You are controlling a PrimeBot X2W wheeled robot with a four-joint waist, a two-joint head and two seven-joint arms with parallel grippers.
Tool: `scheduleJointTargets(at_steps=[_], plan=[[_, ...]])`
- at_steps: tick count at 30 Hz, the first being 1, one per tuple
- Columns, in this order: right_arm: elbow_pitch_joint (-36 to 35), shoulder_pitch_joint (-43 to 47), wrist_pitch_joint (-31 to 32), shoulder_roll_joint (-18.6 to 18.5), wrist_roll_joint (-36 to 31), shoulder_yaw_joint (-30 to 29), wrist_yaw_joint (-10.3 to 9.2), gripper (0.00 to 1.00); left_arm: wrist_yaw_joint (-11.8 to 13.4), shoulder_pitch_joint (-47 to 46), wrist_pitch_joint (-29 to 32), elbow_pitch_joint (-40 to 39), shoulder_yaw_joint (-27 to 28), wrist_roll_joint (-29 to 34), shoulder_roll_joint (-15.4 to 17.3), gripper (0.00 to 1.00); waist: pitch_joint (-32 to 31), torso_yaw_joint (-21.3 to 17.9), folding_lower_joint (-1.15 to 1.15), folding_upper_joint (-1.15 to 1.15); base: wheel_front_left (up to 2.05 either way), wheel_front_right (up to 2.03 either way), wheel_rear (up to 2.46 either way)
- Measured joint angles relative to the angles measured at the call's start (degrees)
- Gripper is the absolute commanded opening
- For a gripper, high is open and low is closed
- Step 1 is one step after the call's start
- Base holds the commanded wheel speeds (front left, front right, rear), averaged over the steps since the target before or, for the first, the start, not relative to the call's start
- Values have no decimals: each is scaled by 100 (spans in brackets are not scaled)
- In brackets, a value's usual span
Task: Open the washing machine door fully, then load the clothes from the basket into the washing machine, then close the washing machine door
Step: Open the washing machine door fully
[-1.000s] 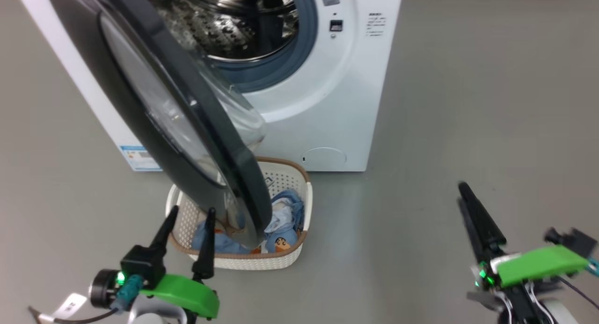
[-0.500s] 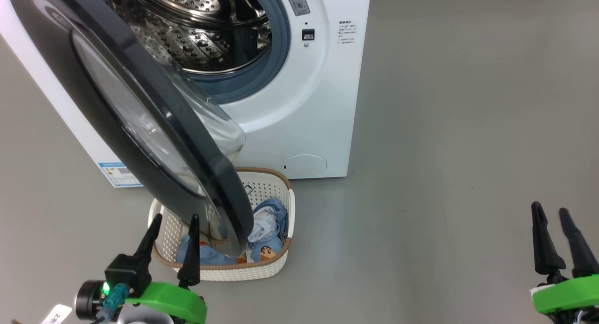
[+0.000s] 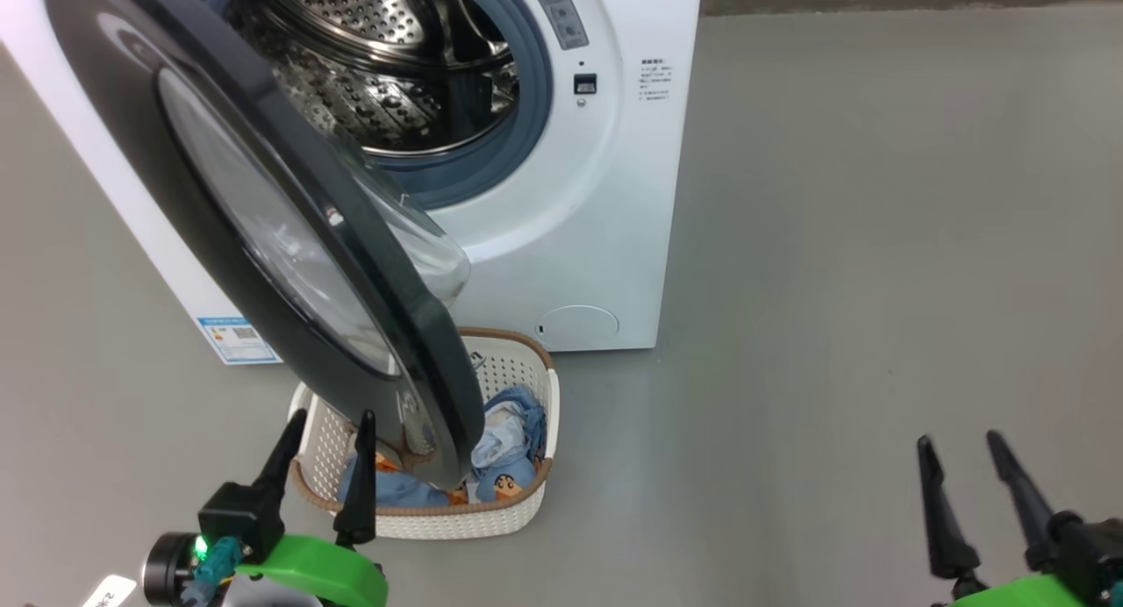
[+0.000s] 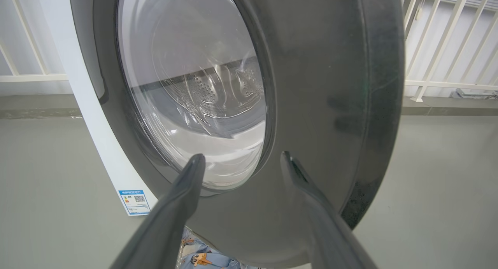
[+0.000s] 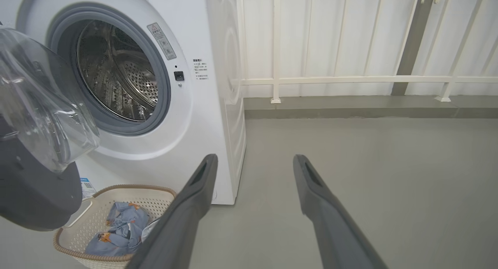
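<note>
The washing machine door (image 3: 219, 195) hangs half open over the basket (image 3: 456, 521), covering part of the clothes (image 3: 513, 432). The left pincer (image 3: 332, 416) gapes empty at the door's rim, probably to push it wider. The right pincer (image 3: 956, 439), also spread and empty, is well apart.

A: What's covered?
B: The washing machine door (image 3: 272, 256) overlaps the basket (image 3: 456, 524) on its left half, and part of the clothes (image 3: 513, 432) (head view).
A: Anything else?
B: The washing machine (image 3: 605, 221) is cropped at the top; its printed label (image 3: 654, 81) is too small to read.

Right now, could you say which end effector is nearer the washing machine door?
The left end effector, facing the door; the right end effector stands far aside.
</note>
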Motion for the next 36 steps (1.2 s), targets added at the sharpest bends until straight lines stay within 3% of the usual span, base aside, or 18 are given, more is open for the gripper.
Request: scheduleJointTargets(at_steps=[24, 25, 26, 27, 28, 36], plan=[[62, 143, 2, 187, -194, 114, 0, 100, -2, 103, 0, 80, 26, 12, -42, 100, -54, 37, 0, 0, 0, 0, 0], [62, 143, 3, 188, -194, 113, 0, 100, -2, 103, 0, 89, 26, 12, -44, 86, -51, 38, 0, 0, 0, 0, 0], [62, 143, 3, 189, -194, 113, 0, 100, -2, 103, 0, 93, 26, 13, -46, 40, -51, 38, 0, 0, 0, 0, 0], [62, 143, 3, 190, -194, 112, 0, 100, -2, 103, 0, 98, 26, 13, -47, 14, -51, 38, 0, 0, 0, 0, 0], [62, 143, 3, 192, -194, 112, 0, 100, -2, 103, 0, 102, 26, 13, -47, 0, -50, 38, 0, 0, 0, 0, 0], [60, 153, 3, 203, -246, 101, 0, 100, -7, 103, 0, 123, 27, 53, -53, 0, -58, 49, 0, 0, 0, 0, 0]])
